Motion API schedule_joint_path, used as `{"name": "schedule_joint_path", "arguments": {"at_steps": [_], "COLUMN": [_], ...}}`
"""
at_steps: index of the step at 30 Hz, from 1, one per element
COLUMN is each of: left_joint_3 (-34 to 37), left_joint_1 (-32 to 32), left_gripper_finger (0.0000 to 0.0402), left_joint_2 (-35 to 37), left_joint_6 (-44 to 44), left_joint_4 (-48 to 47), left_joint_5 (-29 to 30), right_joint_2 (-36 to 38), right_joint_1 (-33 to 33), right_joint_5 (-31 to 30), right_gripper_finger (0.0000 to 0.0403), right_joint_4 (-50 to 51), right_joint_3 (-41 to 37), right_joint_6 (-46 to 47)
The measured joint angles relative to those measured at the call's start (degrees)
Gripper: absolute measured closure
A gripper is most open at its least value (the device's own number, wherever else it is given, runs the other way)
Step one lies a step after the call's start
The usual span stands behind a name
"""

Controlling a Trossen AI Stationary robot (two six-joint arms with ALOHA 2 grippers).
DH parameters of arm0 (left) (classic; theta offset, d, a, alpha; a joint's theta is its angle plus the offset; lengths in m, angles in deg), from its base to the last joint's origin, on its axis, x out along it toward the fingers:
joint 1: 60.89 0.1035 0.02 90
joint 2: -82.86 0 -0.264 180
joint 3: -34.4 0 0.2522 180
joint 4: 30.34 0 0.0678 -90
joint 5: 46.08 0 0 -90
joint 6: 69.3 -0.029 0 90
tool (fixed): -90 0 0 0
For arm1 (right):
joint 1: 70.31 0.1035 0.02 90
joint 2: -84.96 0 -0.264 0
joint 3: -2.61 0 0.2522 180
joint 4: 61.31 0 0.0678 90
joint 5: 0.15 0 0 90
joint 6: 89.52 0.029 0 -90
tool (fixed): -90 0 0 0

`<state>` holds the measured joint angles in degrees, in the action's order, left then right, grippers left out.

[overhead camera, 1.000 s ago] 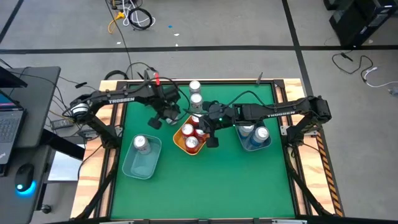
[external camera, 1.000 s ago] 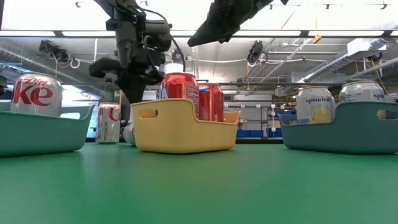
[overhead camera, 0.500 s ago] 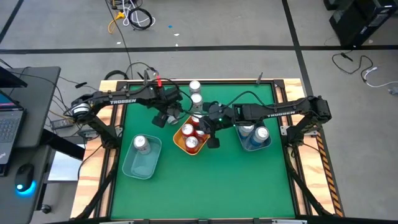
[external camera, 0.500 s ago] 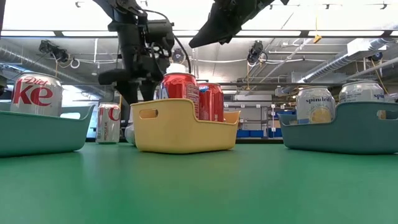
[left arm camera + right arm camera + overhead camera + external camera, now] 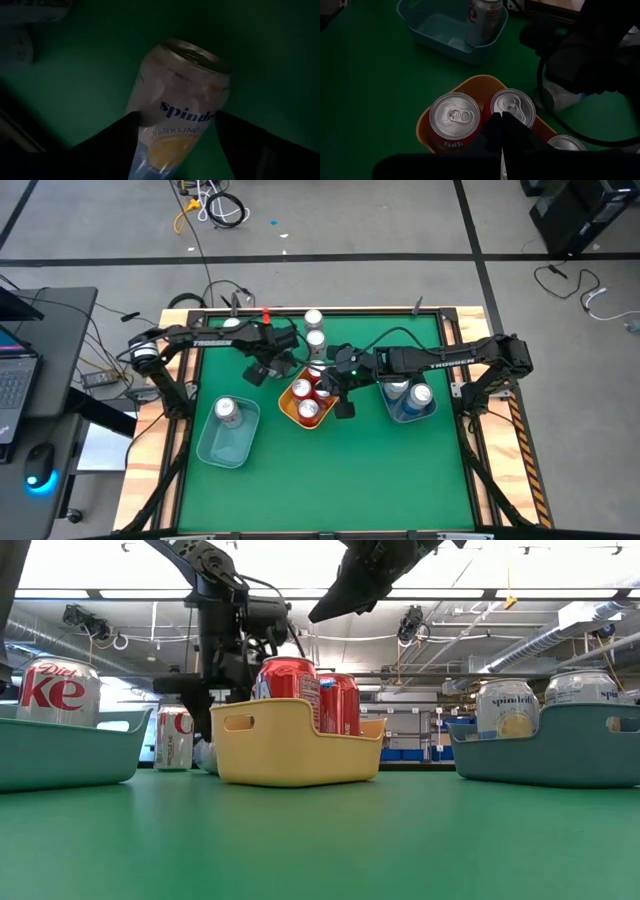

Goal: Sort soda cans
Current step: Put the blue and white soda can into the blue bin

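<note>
From above, the left gripper hangs over the green table just left of the yellow plastic bin that holds red soda cans, with two silver-topped cans standing at the far edge; the right gripper hovers over that yellow bin, and the blue-grey bins sit to either side. At table height, the left gripper reaches down behind the yellow bin's left end, where a pale can shows low on the table, only a sliver of it clear. Past the left arm's dark fingers, a pale blue sparkling-water can lies tilted on the green surface, its long axis running out from between the jaws and its silver top pointing away from the wrist; the jaws stand spread on either side of its lower body, and I cannot tell whether they touch it. From the right wrist, the right gripper is pinched closed and empty above the red cans. The left arm is plainly nearer the lying can, so judging by this, closing across its body is its next move.
</note>
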<state>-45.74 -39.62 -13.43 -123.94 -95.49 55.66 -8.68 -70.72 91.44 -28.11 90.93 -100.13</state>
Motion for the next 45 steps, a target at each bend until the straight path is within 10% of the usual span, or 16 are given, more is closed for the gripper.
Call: {"name": "schedule_joint_path", "arguments": {"at_steps": [29, 39, 45], "left_joint_3": [-0.14, -0.96, -5.48], "left_joint_1": [3.46, 0.83, 0.85], "left_gripper_finger": [0.0137, 0.0195, 0.0204], "left_joint_2": [-3.81, -3.22, -4.01], "left_joint_6": [0.33, 20.94, 31.85], "left_joint_4": [4.49, -3.58, -13.95], "left_joint_5": [-5.69, -7.76, -18.48], "right_joint_2": [0.0, 0.0, 0.0], "right_joint_1": [0.0, 0.0, 0.0], "right_joint_5": [1.71, 1.7, 1.7], "right_gripper_finger": [0.0403, 0.0403, 0.0399], "right_joint_4": [0.9, 1.01, 1.25], "right_joint_3": [0.0, 0.0, 0.0], "right_joint_6": [-2.94, -3.1, -3.06]}}
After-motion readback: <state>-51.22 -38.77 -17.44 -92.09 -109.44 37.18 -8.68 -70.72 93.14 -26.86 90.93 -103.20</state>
